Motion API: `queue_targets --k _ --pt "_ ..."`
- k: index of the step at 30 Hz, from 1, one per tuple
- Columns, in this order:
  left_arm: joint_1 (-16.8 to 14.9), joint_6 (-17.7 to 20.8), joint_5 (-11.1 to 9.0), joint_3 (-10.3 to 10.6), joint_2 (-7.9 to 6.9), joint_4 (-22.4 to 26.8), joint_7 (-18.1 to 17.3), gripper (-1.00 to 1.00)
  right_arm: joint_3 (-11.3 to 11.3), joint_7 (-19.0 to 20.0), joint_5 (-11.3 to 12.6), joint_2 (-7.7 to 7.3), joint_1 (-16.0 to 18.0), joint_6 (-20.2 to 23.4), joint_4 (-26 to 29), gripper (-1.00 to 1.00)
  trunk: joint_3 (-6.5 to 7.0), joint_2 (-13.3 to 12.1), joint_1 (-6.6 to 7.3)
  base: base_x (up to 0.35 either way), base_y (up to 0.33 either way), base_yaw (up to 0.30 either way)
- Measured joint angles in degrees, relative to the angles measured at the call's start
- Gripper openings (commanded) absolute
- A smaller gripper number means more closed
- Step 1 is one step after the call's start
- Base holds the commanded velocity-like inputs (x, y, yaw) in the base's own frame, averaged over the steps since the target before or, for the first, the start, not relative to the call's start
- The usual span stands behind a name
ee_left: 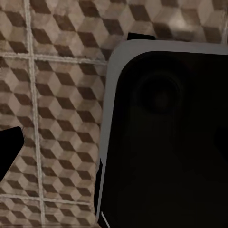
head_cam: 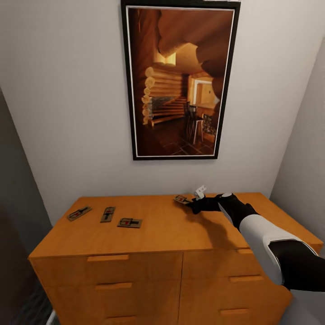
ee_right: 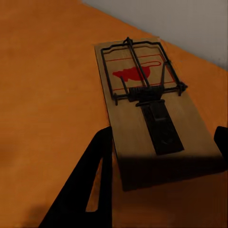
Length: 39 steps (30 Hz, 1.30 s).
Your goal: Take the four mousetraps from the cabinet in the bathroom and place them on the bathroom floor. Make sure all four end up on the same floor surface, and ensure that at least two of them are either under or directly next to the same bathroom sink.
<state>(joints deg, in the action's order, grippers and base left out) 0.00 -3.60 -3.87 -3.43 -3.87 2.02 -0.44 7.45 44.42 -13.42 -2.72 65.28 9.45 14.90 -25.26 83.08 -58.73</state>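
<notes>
We take the cabinet as our landmark: a wide orange-brown chest against the pale wall, its lower drawers cut off by the bottom edge of the head view, so we see only two full rows of bar handles and part of a third. All drawers look closed, and we cannot see into any of them. Above it hangs a tall framed picture of a log interior, its top edge cropped.

At the cabinet top are four mousetraps. Three sit in a loose row near its left end, too small for us to read their wire parts. The fourth mousetrap is held near the back edge, right of centre. The right gripper holds it; in the right wrist view one dark finger stands just beside the board's edge and the other is mostly cut off at the frame edge, so the jaws are clamped on either side of the board.

The left wrist view shows the bathroom floor with its cube-patterned tiles and a dark robot body part over it; we cannot tell the left gripper's state.
</notes>
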Motion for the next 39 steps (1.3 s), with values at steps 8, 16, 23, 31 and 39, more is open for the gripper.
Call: queue_targets --k 8,16,23,31,39 --pt "0.0 0.0 0.02 0.0 0.0 0.0 0.0 1.0 -0.06 0.01 -0.1 -0.04 -0.02 2.69 0.57 -1.0 0.0 0.0 0.0 -0.294 0.096 0.0" --pt "0.0 0.0 0.08 0.0 0.08 0.0 0.0 1.0 0.0 0.01 -0.09 -0.17 -0.03 4.32 3.82 -1.0 0.0 0.0 0.0 -0.324 0.012 0.0" --pt "0.0 0.0 0.01 0.0 0.07 0.0 0.0 1.0 0.09 -0.01 -0.09 -0.09 0.0 4.41 4.07 -1.0 0.0 0.0 0.0 -0.331 0.001 0.0" --pt "0.0 0.0 0.0 0.0 0.09 0.0 0.0 1.0 0.18 -0.07 -0.18 -0.07 -0.01 4.43 4.08 -1.0 0.0 0.0 0.0 -0.332 0.0 0.0" --pt "0.0 0.0 0.0 0.0 0.09 0.0 0.0 1.0 0.27 -0.15 -0.19 -0.09 0.02 4.4 3.88 -1.0 0.0 0.0 0.0 -0.332 0.0 0.0"
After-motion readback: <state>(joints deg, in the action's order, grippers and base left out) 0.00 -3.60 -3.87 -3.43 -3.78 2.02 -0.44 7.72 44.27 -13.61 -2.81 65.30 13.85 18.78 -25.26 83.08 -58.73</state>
